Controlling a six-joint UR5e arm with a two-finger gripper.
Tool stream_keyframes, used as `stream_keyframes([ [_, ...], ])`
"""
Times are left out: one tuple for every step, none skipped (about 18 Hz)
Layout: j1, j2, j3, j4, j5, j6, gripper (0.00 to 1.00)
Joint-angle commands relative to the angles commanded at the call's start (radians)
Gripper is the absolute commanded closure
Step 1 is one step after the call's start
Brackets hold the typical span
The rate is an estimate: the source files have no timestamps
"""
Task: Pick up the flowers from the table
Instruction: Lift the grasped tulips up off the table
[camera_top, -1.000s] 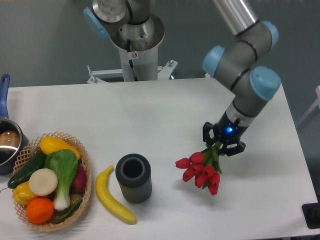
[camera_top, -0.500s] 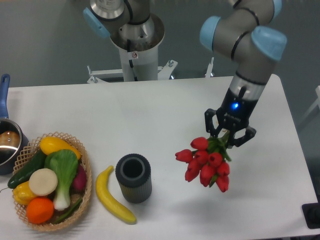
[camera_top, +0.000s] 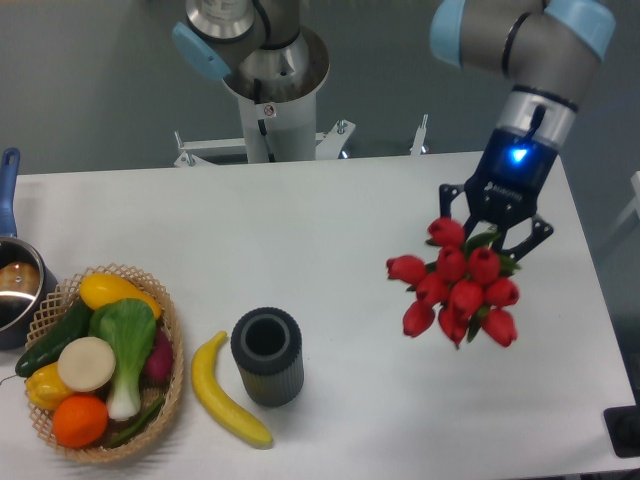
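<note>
The flowers (camera_top: 455, 290) are a small bunch of red tulips with green leaves. They are held with the blooms tilted out toward the front, well above the white table (camera_top: 330, 240), at its right side. My gripper (camera_top: 497, 232) is shut on the stems just above the blooms, pointing forward at a slant. The stems and the string are mostly hidden behind the fingers and blooms.
A dark ribbed cylinder vase (camera_top: 267, 356) stands upright at the front middle. A banana (camera_top: 224, 390) lies left of it. A wicker basket (camera_top: 168, 320) of vegetables and fruit sits at the front left. A pot (camera_top: 14, 285) with a blue handle is at the left edge.
My gripper has risen and moved right with the flowers in it. The bunch has gone from near the tabletop to well above it.
</note>
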Motion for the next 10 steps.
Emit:
stream_keyframes([
  [0.011, 0.000, -0.002, 0.000, -0.018, 0.000, 0.62],
  [0.014, 0.000, 0.000, 0.000, -0.028, 0.000, 0.62],
  [0.014, 0.000, 0.000, 0.000, -0.032, 0.000, 0.62],
  [0.015, 0.002, 0.000, 0.000, -0.035, -0.002, 0.62],
  [0.020, 0.002, -0.005, 0.000, -0.037, -0.002, 0.62],
  [0.022, 0.006, -0.006, 0.000, -0.039, 0.000, 0.62],
  [0.025, 0.008, -0.006, 0.000, -0.037, -0.002, 0.62],
  [0.026, 0.008, -0.006, 0.000, -0.039, 0.000, 0.62],
  [0.026, 0.008, -0.006, 0.000, -0.039, 0.000, 0.62],
  [0.026, 0.008, -0.006, 0.000, -0.039, 0.000, 0.62],
])
